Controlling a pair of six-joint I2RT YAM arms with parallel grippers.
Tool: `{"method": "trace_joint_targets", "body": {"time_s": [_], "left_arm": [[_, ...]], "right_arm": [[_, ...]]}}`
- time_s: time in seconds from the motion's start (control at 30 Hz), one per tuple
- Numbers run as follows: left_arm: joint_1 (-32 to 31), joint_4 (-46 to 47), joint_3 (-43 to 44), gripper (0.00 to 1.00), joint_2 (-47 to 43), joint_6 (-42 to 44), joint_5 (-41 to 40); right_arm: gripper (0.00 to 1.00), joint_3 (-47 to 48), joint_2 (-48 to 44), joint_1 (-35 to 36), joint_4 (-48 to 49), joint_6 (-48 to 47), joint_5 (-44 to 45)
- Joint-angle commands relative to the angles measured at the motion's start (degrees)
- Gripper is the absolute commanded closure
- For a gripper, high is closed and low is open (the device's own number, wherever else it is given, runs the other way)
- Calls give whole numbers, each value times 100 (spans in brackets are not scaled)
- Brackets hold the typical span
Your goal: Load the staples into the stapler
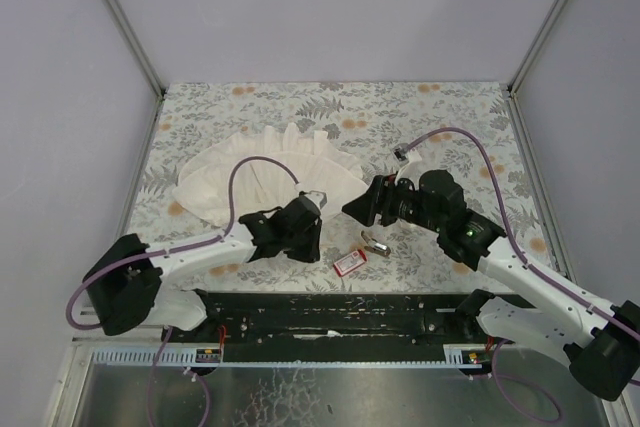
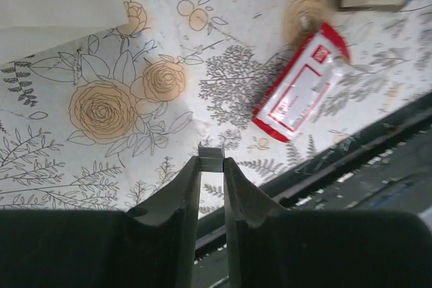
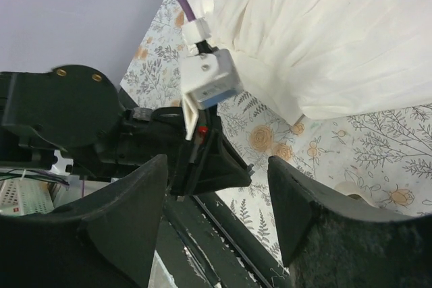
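The left gripper (image 2: 212, 166) has its jaws nearly closed on what looks like a tiny silvery staple strip (image 2: 211, 157), pinched only at the very tips above the floral table covering (image 2: 101, 106). The small red cardboard box with a white label (image 2: 302, 82) lies nearby. The miniature silvery metal stapler (image 1: 375, 244) rests loose just beside that box. The right gripper (image 3: 216, 163) stands wide open and empty. With nothing steadying the stapler, pressing the strip in could shove it aside, or the strip could twist out.

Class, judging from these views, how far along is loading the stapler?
Done: a tiny silvery staple strip is out of the small red box. In hand: the left fingers pinch it. Left: the miniature metal stapler lies untouched beside the box.
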Motion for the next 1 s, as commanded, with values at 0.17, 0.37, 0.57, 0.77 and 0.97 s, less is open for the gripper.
{"method": "trace_joint_targets", "body": {"time_s": [0.17,0.37,0.57,0.77,0.97], "left_arm": [[-563,-653,618,95,945,372,-1156],[-723,-731,793,92,1318,453,-1185],[-804,-850,892,86,1581,516,-1253],[-867,-939,959,78,1738,550,-1289],[-922,-1061,983,71,1824,533,-1414]], "right_arm": [[32,-49,-196,-32,35,-168,211],[32,-103,-197,-30,31,-149,211],[32,-143,-230,-33,33,-127,220],[32,-140,-221,-30,36,-115,229],[32,-144,-208,-30,57,-94,228]]}}
